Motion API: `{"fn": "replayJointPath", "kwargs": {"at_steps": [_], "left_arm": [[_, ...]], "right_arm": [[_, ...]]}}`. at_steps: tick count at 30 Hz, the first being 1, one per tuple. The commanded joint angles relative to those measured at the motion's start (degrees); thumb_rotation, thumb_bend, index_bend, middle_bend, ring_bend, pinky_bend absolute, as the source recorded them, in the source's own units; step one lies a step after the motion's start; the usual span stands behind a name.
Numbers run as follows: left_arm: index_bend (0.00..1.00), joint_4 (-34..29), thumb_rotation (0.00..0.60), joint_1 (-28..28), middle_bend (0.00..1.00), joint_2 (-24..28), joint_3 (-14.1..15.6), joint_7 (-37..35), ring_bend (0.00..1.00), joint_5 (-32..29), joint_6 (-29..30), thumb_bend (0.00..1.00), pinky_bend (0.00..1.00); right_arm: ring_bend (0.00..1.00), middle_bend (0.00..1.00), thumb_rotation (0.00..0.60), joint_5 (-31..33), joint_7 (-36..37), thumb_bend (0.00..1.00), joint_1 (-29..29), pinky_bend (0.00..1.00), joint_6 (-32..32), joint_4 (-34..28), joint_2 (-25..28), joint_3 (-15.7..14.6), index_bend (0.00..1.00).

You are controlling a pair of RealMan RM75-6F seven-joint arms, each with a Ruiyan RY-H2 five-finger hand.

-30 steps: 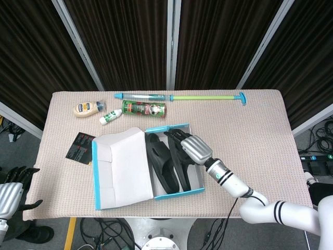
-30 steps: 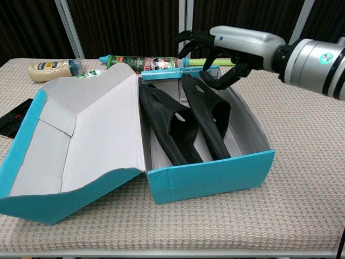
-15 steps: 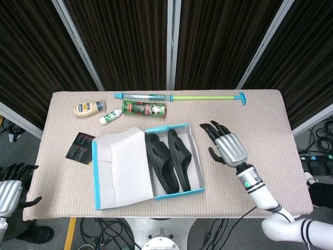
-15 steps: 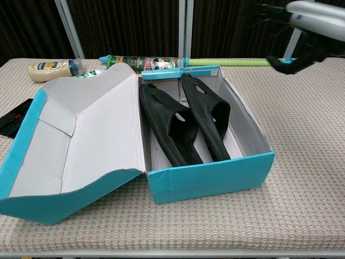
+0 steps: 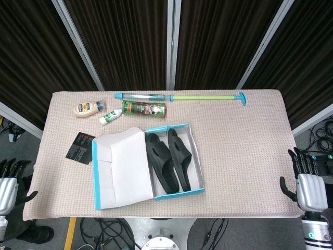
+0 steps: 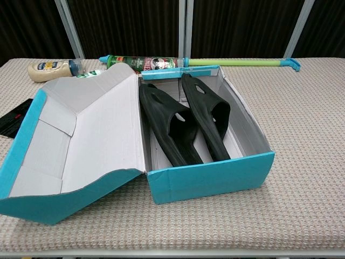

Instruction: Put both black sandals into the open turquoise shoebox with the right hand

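Two black sandals [image 5: 169, 160] [image 6: 186, 120] lie side by side inside the open turquoise shoebox [image 5: 175, 194] [image 6: 215, 177], its white-lined lid [image 5: 124, 167] [image 6: 91, 135] folded out to the left. My right hand [image 5: 309, 185] is off the table's right front corner, fingers spread, holding nothing. Off the left front corner sits my left hand [image 5: 10, 177], fingers apart and empty. Neither hand shows in the chest view.
Along the back of the table lie a mayonnaise bottle [image 5: 87, 108], a small white tube [image 5: 110, 116], a green can [image 5: 144, 109] and a long green-and-blue pump [image 5: 182, 97]. A black packet [image 5: 80, 147] lies left of the box.
My right hand has drawn back from above the sandals in the box, across the table to beyond its right front corner. It has left the chest view.
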Motion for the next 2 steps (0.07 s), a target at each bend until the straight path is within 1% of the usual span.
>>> {"fn": "replayJointPath", "kwargs": {"at_steps": [1, 2], "left_arm": [[0.18, -0.8, 0.6, 0.1, 0.17, 0.2, -0.1, 0.8, 0.09, 0.2, 0.4, 0.03, 0.06], [0.18, -0.9, 0.6, 0.1, 0.17, 0.2, -0.1, 0.9, 0.09, 0.2, 0.4, 0.03, 0.06]], "right_arm": [[0.0, 0.0, 0.6, -2.2, 4.0, 0.36, -2.9, 0.0, 1.5, 2.7, -0.1, -1.0, 0.0], [0.0, 0.0, 0.6, -2.3, 4.4, 0.36, -3.1, 0.0, 1.3, 3.1, -0.1, -0.9, 0.0]]}}
